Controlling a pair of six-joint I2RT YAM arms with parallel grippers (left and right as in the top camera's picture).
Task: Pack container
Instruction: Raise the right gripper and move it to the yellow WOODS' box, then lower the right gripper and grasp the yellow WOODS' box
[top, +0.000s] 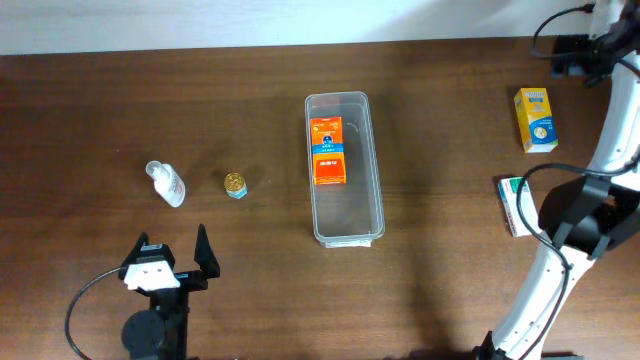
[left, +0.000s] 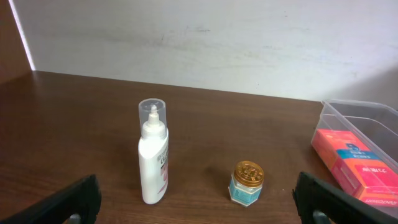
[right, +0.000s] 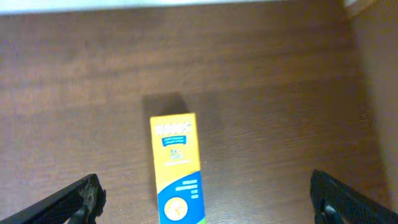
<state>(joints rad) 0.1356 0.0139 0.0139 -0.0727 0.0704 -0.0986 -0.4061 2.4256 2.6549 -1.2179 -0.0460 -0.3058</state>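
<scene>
Overhead, the left pincer (top: 172, 240) sits at the near left of the tabletop (top: 440, 120), its jaws spread wide and empty. Beyond it a white bottle (top: 166, 184) with a clear cap stands upright, and a small gold-lidded jar (top: 235, 185) is to its right. The container (top: 346, 215) lies mid-table, running near to far, with an orange box (top: 328, 150) flat in its far half. Farther right lies a yellow box (top: 535, 120). Nearer, a green-and-white box (top: 512, 205) shows partly under the right arm (top: 556, 268). The right pincer (right: 204, 182) gapes open, empty, facing the yellow box.

Clear plastic container (top: 345, 170), wood-grain table (top: 450, 120)
</scene>
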